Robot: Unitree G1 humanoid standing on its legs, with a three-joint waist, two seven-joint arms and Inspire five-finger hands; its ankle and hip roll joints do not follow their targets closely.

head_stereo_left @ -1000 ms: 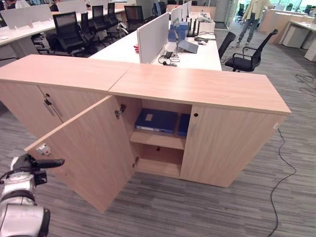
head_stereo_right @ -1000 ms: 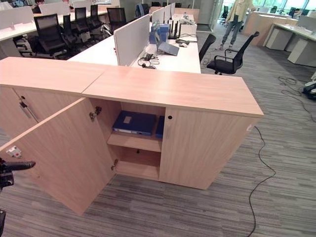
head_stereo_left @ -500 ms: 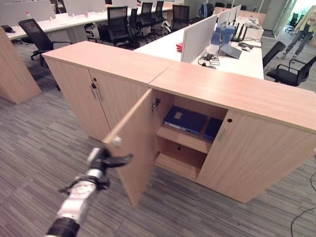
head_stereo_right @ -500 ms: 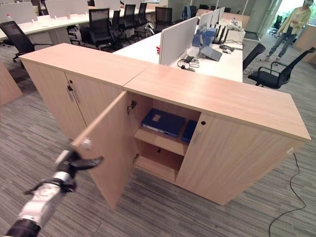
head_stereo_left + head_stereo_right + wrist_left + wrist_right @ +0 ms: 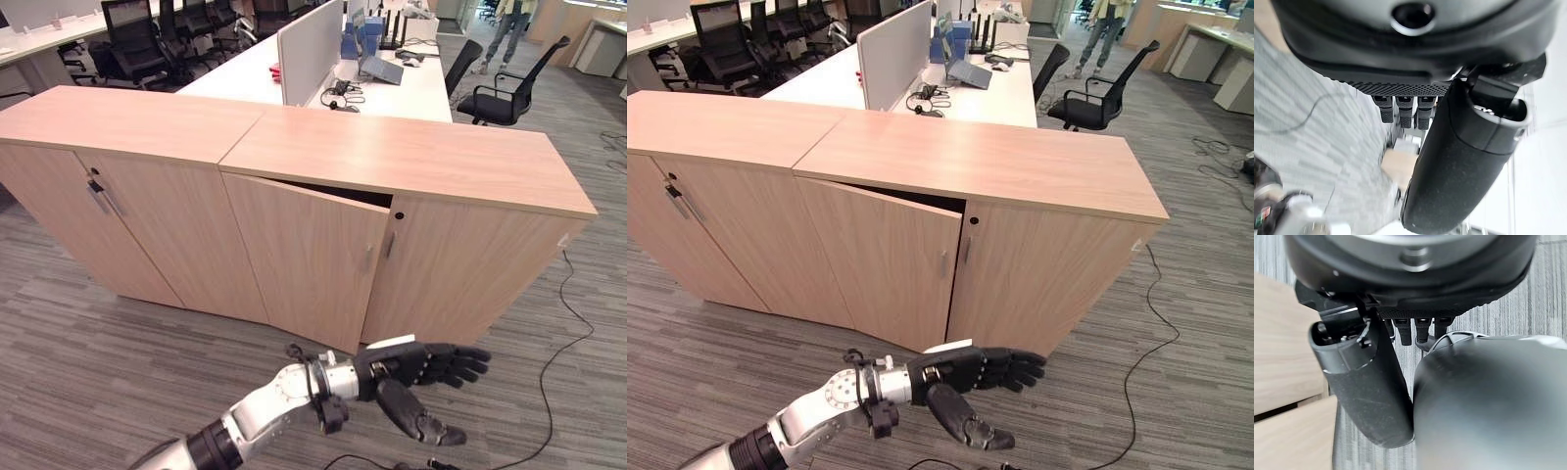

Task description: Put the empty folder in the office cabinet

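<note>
The office cabinet (image 5: 392,157) stands in front of me with its left door (image 5: 304,259) almost closed, ajar by a narrow gap at the top right corner. The blue folders inside are hidden behind that door. My left hand (image 5: 421,367) reaches out low over the carpet in front of the cabinet, fingers straight and thumb spread, open and holding nothing. It hangs just below the seam between the two doors, apart from them. My right hand (image 5: 1366,382) appears in the right wrist view with relaxed fingers, empty, beside a wooden panel (image 5: 1283,357).
A second wooden cabinet (image 5: 98,206) adjoins on the left, doors closed. Behind stand white desks (image 5: 411,93) with dividers and black office chairs (image 5: 500,98). A person (image 5: 511,15) walks far back right. Grey carpet (image 5: 88,362) runs in front of the cabinets.
The cabinet's left door has swung from wide open to almost closed, hiding the blue folders. My left hand moved from the door's edge to low before the cabinet. The camera shifted.
</note>
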